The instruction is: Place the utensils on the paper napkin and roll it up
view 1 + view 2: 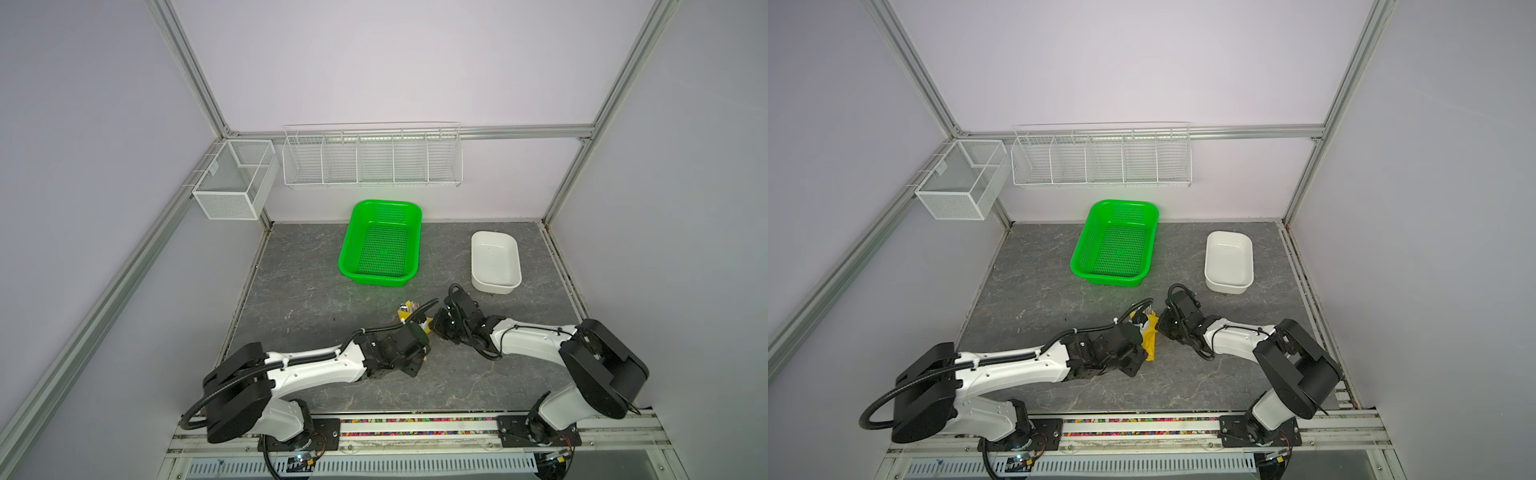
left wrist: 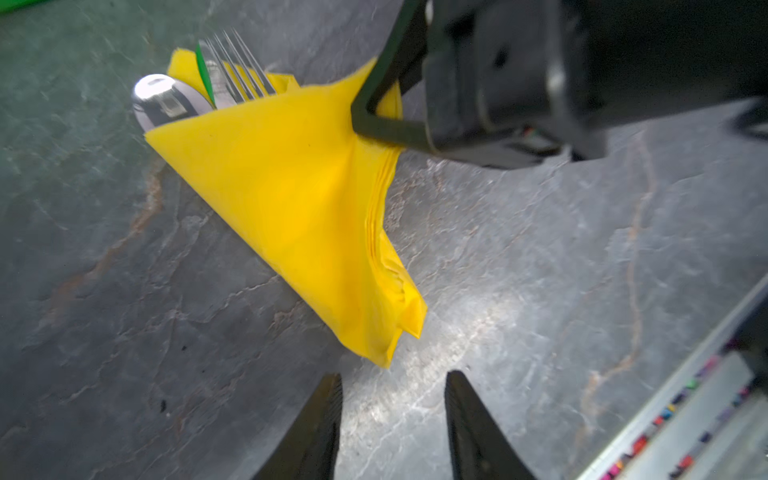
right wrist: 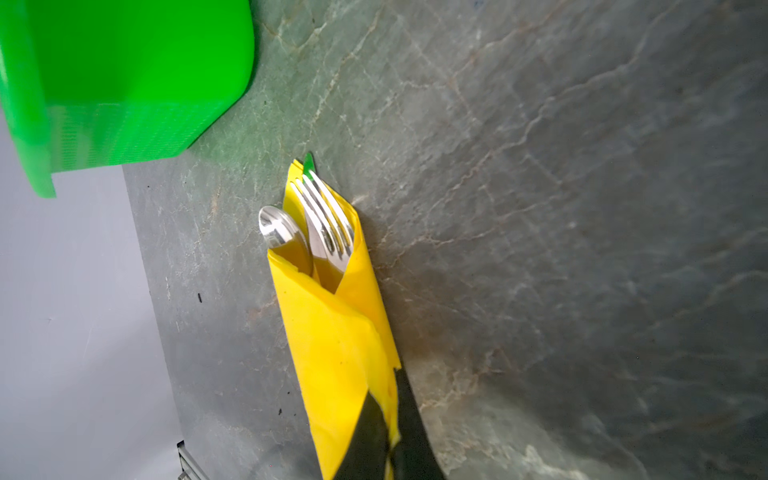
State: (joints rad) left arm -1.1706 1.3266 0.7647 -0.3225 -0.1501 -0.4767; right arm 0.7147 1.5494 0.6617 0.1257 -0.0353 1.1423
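- Three utensils [image 3: 320, 232] lie together inside the paper napkin [image 3: 332, 340], which is folded around them into a long yellow bundle on the grey table [image 3: 540, 208].
- We see their heads stick out from one end of the paper: the spoon [image 3: 276, 226] at one side, and beside it the fork [image 3: 332, 212] on top of the knife [image 3: 314, 239]. The handles are hidden inside.
- The right gripper [image 2: 363, 120] has its jaws closed on the paper napkin. It pinches a flap at the side, and this flap is pulled out away from the cutlery.
- The left gripper [image 2: 392, 376] has its jaws apart and holds nothing. Its fingers [image 2: 324, 415] stand just beside the end of the napkin that is far from the heads, and they do not touch it.
- In a top view we find the paper napkin [image 1: 1150, 338] between the two grippers, near the front middle of the table.
- Behind it, well apart, stand a green basket [image 1: 1115, 245] and a white tub [image 1: 1228, 262].
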